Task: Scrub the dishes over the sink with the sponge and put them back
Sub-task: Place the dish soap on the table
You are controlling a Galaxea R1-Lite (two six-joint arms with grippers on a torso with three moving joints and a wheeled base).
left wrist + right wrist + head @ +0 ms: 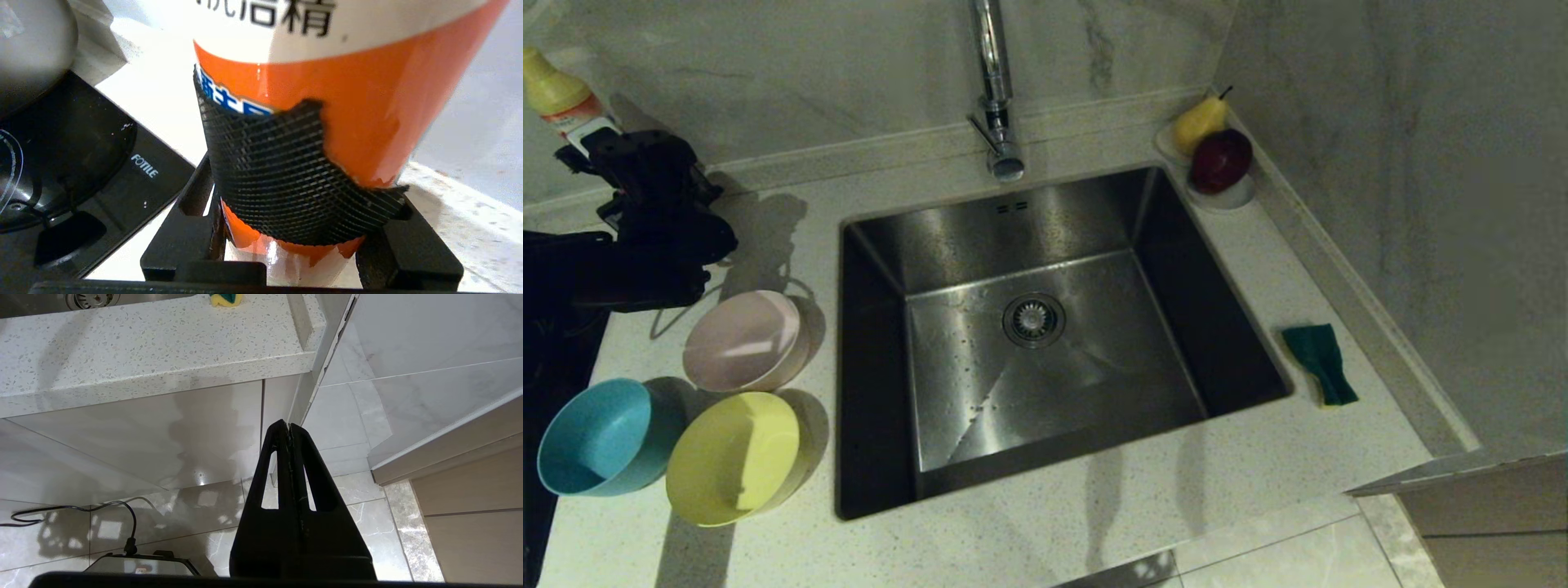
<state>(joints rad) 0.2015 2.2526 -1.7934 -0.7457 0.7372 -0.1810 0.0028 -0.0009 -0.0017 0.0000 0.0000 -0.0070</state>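
Three bowls stand on the counter left of the sink (1045, 220): a pale pink one (742, 340), a yellow one (734, 457) and a light blue one (598, 437). The green and yellow sponge (1319, 362) lies on the counter right of the sink, also visible in the right wrist view (226, 299). My left gripper (609, 151) is at the far left behind the bowls, its fingers (196, 192) shut on an orange and white detergent bottle (347, 102) with a yellow cap (551, 86). My right gripper (289, 426) is held shut in front of the counter edge, higher than the counter top, over the floor.
A tall chrome tap (992, 90) rises behind the sink. A small white dish (1232, 194) with a pear and a red apple sits at the back right corner. A black cooktop (81, 163) and a grey pot (32, 45) lie left of the bottle. A wall bounds the counter's right side.
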